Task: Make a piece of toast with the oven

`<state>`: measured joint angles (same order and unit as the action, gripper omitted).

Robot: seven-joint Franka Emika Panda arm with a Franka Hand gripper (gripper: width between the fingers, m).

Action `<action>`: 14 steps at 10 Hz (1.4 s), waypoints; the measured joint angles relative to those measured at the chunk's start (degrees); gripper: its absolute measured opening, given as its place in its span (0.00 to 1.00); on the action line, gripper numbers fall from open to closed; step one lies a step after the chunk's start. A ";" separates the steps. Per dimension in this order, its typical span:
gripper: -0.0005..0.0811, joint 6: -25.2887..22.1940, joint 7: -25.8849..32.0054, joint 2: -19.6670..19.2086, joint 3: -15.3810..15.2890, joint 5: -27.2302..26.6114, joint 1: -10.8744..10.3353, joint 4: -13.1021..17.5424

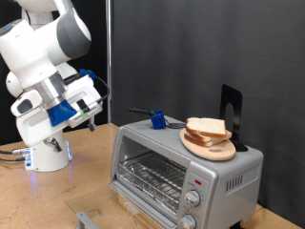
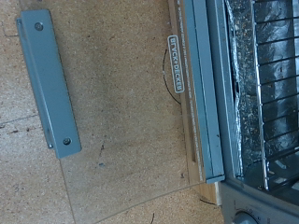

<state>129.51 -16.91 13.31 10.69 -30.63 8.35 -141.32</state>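
The toast (image 1: 206,128) lies on a round wooden plate (image 1: 212,150) on the oven's (image 1: 229,172) roof, toward the exterior view's right, next to a black stand (image 1: 232,116). A small blue item (image 1: 157,119) sits on the roof further left. The oven door (image 2: 121,103) is folded down flat, and the wire rack (image 1: 152,176) inside looks bare, so no bread is in the oven yet.

The gripper (image 1: 89,120) hangs in the air at the exterior view's left, well apart from the oven and the toast. Its fingers do not show in the wrist view and are small and dark in the exterior view, but they are parted wide. Nothing is seen between them.

The wrist camera looks down on the glass door, its grey handle bar (image 2: 49,79) and the rack's front edge.

Risks, as I judge them:
- The open door juts out low in front. An arm sweeping across to the roof could clip it or the handle and shove the oven.
- The toast is thin and possibly two slices stacked. A pinch at the edge may crumble it, or lift only one slice.
- The plate is loose on a smooth roof. A sideways nudge could push it off the back or into the stand.
- The slot above the rack is tight, so a tilted slice may catch on the frame.
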 joint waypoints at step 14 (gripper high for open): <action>1.00 -15.11 34.29 13.81 -4.18 -2.91 -5.74 4.91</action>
<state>114.40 17.39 27.12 6.52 -33.53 2.61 -136.40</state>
